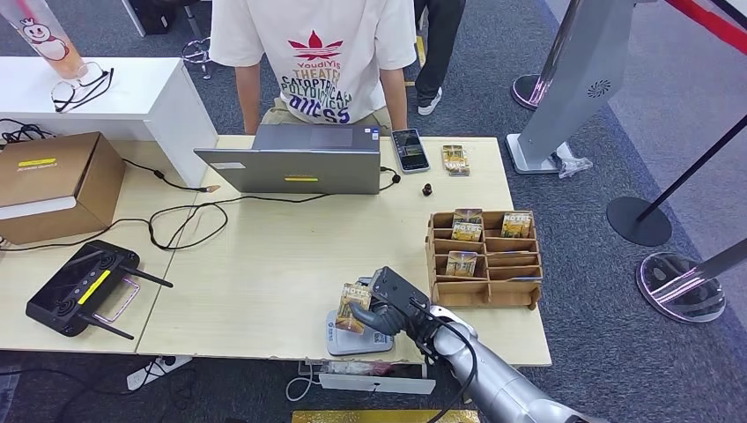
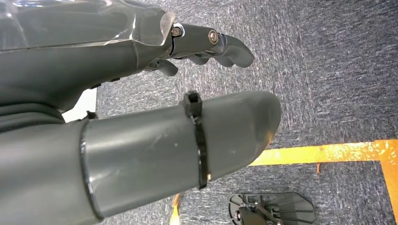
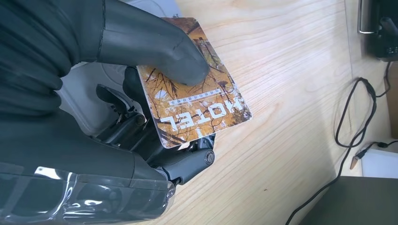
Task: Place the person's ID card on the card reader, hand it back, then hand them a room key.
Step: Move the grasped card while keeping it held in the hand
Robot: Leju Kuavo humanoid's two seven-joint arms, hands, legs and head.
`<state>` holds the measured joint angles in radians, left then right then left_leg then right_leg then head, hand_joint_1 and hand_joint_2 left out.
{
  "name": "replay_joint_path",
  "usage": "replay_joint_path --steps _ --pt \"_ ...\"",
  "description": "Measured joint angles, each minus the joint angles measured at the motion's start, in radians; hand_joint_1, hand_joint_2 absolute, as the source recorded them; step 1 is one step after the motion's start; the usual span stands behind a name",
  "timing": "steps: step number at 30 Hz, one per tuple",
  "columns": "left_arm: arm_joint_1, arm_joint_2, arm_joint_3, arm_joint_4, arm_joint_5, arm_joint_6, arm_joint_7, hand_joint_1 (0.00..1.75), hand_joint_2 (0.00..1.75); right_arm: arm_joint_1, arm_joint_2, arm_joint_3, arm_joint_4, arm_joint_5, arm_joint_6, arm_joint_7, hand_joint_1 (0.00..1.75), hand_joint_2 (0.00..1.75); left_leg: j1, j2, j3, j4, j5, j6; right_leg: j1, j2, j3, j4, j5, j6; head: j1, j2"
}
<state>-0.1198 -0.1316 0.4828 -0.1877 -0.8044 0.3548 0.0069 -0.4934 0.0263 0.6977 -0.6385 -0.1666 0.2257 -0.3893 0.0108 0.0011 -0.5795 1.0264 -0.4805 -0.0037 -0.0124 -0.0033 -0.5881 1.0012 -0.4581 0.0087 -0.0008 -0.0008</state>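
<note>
I am seeing my right hand holding a hotel-printed card just above the grey card reader near the front edge of the tabletop. The thumb is pressing on the card's printed face while the darker fingers are supporting it from behind, so the card is standing upright, pinched between them. My left hand is hanging over the carpet, its fingers apart and holding nothing. The wooden rack of cards is sitting just beside my right hand. A person is standing behind the laptop.
</note>
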Motion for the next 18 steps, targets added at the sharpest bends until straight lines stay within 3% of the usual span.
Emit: replay_joint_path --steps 18 --pt "0.000 0.000 0.000 0.000 -0.001 0.000 0.001 0.00 0.00 -0.001 0.000 0.000 0.004 0.002 -0.012 0.012 1.75 1.75 0.000 0.000 0.000 0.000 0.000 0.000 0.000 0.000 0.000 0.000 0.000 0.000 0.000 0.000"
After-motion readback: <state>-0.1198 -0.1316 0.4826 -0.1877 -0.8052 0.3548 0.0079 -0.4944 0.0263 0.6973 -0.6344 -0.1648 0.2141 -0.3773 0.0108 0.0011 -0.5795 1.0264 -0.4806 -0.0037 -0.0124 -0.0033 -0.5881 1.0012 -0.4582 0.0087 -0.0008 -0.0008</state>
